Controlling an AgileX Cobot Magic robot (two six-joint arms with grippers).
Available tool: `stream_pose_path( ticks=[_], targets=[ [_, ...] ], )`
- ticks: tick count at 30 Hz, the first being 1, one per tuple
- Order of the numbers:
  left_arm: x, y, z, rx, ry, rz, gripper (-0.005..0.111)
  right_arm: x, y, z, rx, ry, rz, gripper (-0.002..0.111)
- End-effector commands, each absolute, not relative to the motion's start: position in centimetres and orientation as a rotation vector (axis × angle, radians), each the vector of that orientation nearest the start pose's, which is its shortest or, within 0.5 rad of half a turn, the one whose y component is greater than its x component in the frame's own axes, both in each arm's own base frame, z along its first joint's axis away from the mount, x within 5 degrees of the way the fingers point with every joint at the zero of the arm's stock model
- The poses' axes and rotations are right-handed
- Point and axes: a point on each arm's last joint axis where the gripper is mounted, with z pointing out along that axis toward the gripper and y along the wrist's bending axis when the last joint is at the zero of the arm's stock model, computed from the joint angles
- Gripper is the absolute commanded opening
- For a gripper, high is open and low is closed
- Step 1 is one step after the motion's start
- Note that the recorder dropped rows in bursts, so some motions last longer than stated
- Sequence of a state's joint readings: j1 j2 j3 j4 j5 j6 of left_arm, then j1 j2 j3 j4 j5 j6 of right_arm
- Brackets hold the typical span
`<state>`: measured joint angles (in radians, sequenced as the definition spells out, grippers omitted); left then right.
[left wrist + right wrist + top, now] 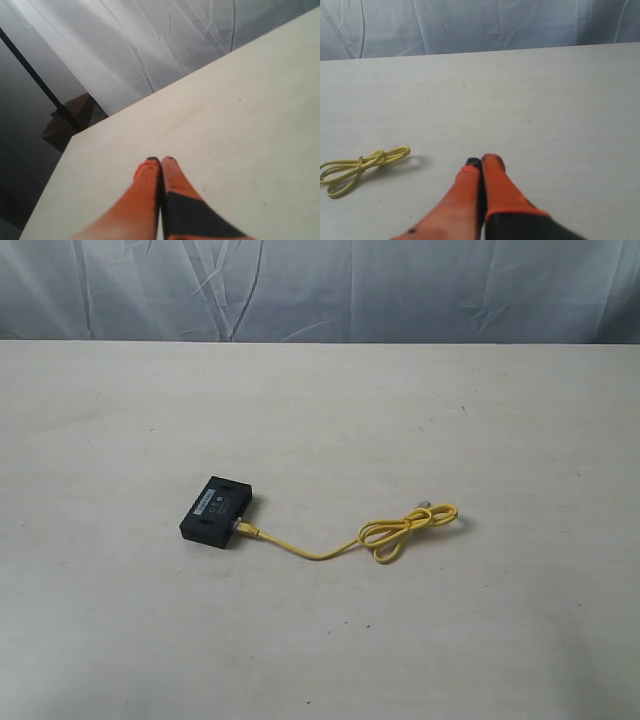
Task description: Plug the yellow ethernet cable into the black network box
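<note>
The black network box [216, 512] lies flat on the table left of centre, a pale label on its top. The yellow ethernet cable [400, 530] has one plug sitting at the box's right side [247, 530]; its cord runs right to a knot-like loop. That loop [360, 163] also shows in the right wrist view, well to the side of my right gripper [481, 161], which is shut and empty. My left gripper [160, 160] is shut and empty over bare table, with neither box nor cable in its view. Neither arm shows in the exterior view.
The pale table [480, 420] ends at a far edge against a wrinkled grey backdrop [320, 290]. In the left wrist view a table corner [75, 137] drops off beside a black pole and a brown box-like thing [70, 120].
</note>
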<state>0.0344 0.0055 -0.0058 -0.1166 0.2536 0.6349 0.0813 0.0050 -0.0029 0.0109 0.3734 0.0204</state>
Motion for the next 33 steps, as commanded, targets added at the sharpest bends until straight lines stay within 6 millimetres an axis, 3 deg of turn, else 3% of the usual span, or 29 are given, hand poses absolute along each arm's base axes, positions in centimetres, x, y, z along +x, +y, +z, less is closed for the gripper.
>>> stream_pose_path(
  ticks=[1, 6, 11, 16, 33],
  targets=[
    [5.49, -0.07, 18.81, 0.448, 1.718, 0.381, 0.0, 5.28, 0.46, 18.05, -0.053, 1.847, 0.078, 0.0],
    [5.48, -0.08, 18.8, 0.407, 1.727, 0.344, 0.0, 5.28, 0.46, 18.05, -0.053, 1.847, 0.078, 0.0],
    [5.48, 0.19, 18.8, 0.147, 1.759, 0.174, 0.0, 5.28, 0.46, 18.05, -0.053, 1.847, 0.078, 0.0],
    [5.47, 0.3, 18.8, 0.008, 1.762, 0.076, 0.0, 5.28, 0.46, 18.05, -0.053, 1.847, 0.078, 0.0],
    [5.54, 0.26, 19.15, -0.018, 1.722, 0.049, 0.0, 5.29, 0.46, 18.06, -0.053, 1.845, 0.079, 0.0]
  ],
)
